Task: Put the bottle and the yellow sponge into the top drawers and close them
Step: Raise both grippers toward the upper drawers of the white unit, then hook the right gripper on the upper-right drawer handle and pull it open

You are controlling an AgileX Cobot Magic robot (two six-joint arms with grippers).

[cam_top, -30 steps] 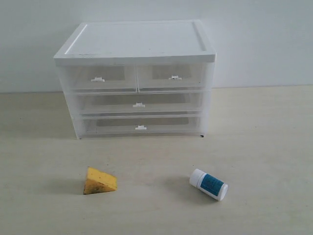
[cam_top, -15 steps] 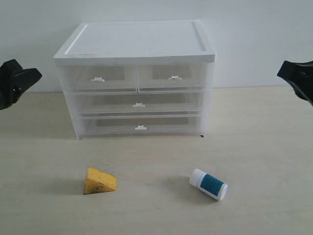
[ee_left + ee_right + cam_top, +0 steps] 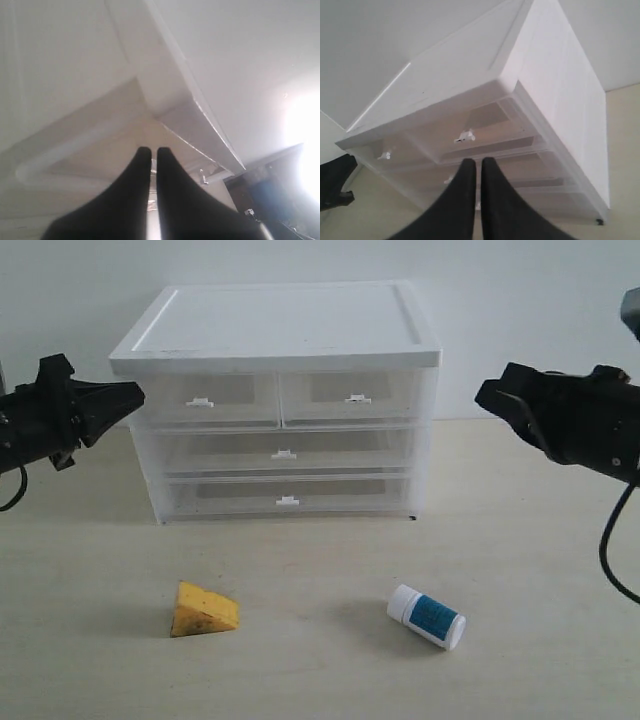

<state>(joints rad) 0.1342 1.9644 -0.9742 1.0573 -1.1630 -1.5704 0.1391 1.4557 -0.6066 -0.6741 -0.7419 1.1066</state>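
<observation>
1. Bottle (image 3: 427, 617) lies on its side on the table (image 3: 540, 560), in front of the cabinet (image 3: 280, 325) and toward its right end. Its white cap points back toward the cabinet and its teal label faces up.
2. The sponge (image 3: 204, 610) sits on the table in front of the cabinet's left end, well apart from the bottle. Its mottled face is turned to the exterior camera.
3. The 2 top drawers (image 3: 230, 398) sit side by side under the lid, both pushed in flush. Each carries a small white handle.
4. The 2 wide drawers (image 3: 285, 452) below them are also pushed in.
5. The left gripper (image 3: 133, 395) hangs in the air by the cabinet's upper left corner, level with the top drawers and pointing at the cabinet. The exterior view does not show whether it touches the cabinet wall.
6. In the left wrist view the left gripper's black fingers (image 3: 137, 170) are all but pressed together, with only a thin slit between them. They hold nothing.
7. The right gripper (image 3: 487, 397) hangs to the right of the cabinet, clear of it, at about the same height and pointing left.
8. In the right wrist view its fingers (image 3: 465, 180) are likewise nearly together, with nothing between them. They aim at the cabinet's front, near the right top drawer's handle (image 3: 465, 136).
</observation>
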